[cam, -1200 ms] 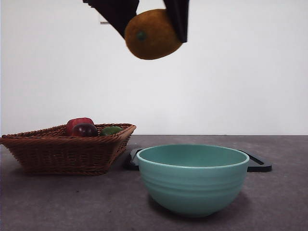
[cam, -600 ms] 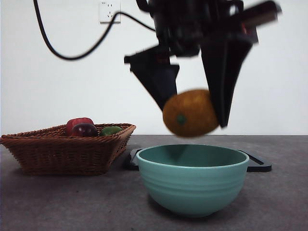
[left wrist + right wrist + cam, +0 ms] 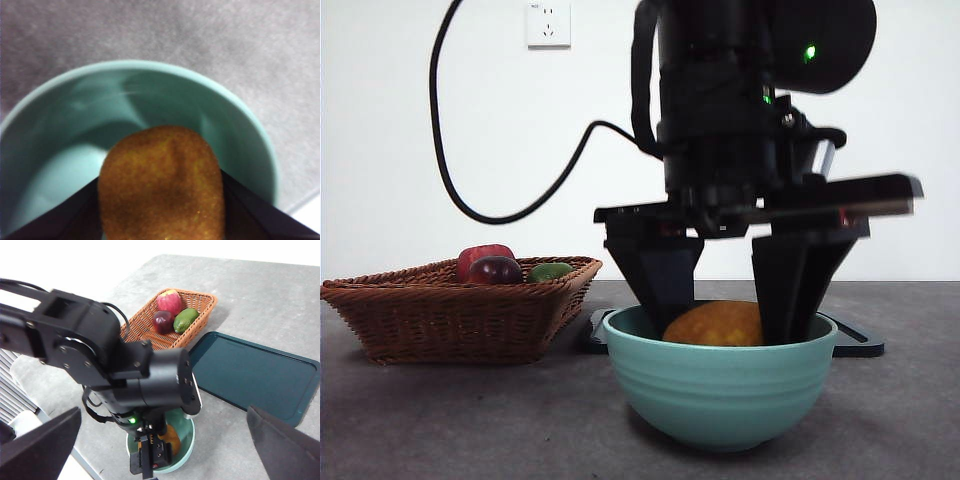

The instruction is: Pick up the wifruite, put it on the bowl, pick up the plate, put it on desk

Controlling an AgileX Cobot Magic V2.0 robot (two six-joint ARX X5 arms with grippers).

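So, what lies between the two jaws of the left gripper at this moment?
The wifruite lies between them, held inside the bowl by the left gripper; the left wrist view shows it best.

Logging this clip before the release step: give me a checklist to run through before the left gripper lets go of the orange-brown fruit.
1. Small orange-brown fruit is inside the rim of the large teal-green bowl: ok.
2. Left gripper is clamped on the fruit: ok.
3. Fruit rests on the bowl's floor: cannot tell.
4. Bowl stands upright on the dark grey desk: ok.
5. Right gripper is high, away from the bowl: ok.
6. Dark teal tray lies bare beside the brown wicker basket: ok.
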